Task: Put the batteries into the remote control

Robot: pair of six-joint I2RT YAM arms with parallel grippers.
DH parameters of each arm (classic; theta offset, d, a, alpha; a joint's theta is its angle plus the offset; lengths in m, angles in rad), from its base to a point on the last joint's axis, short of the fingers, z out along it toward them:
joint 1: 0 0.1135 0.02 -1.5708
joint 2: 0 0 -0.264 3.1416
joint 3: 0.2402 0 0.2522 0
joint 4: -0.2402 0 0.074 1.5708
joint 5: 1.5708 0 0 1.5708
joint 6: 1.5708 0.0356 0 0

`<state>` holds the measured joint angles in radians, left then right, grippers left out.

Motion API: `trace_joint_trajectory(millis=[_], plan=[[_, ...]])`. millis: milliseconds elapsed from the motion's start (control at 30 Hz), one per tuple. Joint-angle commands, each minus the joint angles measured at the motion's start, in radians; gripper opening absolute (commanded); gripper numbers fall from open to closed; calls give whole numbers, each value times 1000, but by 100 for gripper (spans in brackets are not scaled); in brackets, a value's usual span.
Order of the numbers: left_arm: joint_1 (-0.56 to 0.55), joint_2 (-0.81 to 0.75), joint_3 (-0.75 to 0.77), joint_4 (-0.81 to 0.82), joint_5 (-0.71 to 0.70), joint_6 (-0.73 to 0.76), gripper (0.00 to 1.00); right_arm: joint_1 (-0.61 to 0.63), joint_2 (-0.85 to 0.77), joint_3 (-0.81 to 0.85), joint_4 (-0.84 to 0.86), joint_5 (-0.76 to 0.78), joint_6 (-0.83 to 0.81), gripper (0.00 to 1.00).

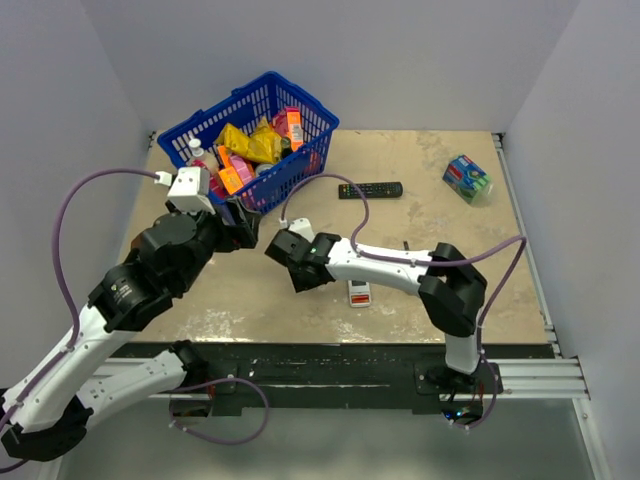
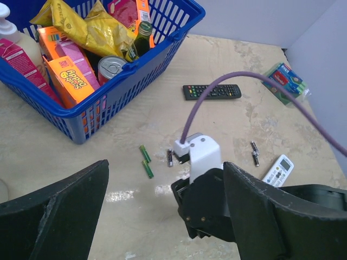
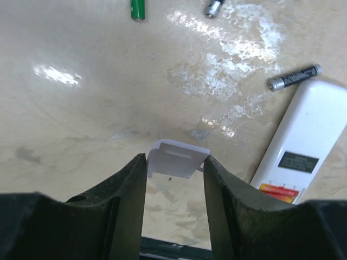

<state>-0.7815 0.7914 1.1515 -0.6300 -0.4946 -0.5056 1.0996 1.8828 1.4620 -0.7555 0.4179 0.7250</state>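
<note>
Cover removal, seemingly: right claw [image 3: 175,157] clamped on the white battery cover [image 3: 179,161], remote control [image 3: 303,146] face-down just right of it, black battery [image 3: 294,78] ahead-right. Left claw [image 2: 165,164] gapes. Next probably: drop cover, fetch battery.

Right gripper [image 3: 174,158] pinching white cover [image 3: 179,160], remote control [image 3: 304,146] at right, dark battery [image 3: 294,78] near it, green battery [image 3: 137,9] beyond

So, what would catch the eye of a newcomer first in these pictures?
Probably the blue plastic basket, heaped with bright snack packets, at the far left corner of the beige table. Next, near the table's middle, the right end effector pinching a small white plastic cover, with a white rectangular remote control and loose slim batteries lying beside it.
</note>
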Motion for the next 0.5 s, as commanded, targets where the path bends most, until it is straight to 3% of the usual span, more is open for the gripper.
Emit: trace_joint_trajectory(millis=[0,167,200,300,467], plan=[[-4,-6,1,32,2,-28,90,-4,82,11,31,-100,-280,35],[-5,6,-3,33,19,-62,90,-32,127,6,33,-151,-361,49],[-5,11,-3,33,21,-71,90,-38,131,6,33,-148,-366,58],[-4,16,-6,35,21,-86,90,-46,144,37,-13,-104,-366,72],[-5,22,-6,36,7,-106,90,-46,119,100,-77,-99,-331,73]])
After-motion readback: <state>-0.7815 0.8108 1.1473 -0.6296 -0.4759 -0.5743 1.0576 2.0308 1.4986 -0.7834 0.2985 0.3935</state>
